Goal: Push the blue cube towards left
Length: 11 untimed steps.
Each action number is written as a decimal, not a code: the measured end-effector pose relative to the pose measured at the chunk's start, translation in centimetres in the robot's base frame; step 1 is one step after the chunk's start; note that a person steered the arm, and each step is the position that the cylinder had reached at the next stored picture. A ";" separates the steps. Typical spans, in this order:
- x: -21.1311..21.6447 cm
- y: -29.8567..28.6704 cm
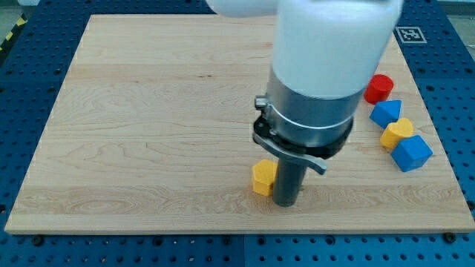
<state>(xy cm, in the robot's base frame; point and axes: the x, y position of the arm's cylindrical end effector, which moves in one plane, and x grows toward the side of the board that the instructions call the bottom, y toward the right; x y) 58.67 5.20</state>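
Note:
The blue cube [412,153] sits near the wooden board's right edge, toward the view's bottom. Just above it to the left lies a yellow heart-shaped block [397,133], then a blue angular block [386,113] and a red cylinder [378,88]. A yellow block [263,177] lies lower centre. My rod comes down from the big white and grey arm [319,74]; my tip [286,202] rests on the board right beside the yellow block, on its right, far left of the blue cube.
The wooden board [148,111] lies on a blue perforated table [453,52]. A black-and-white marker tag [410,33] sits off the board's top right corner. The arm's body hides part of the board's centre.

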 end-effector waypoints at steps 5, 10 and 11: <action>-0.9 25.4; -6.1 17.0; -6.1 13.9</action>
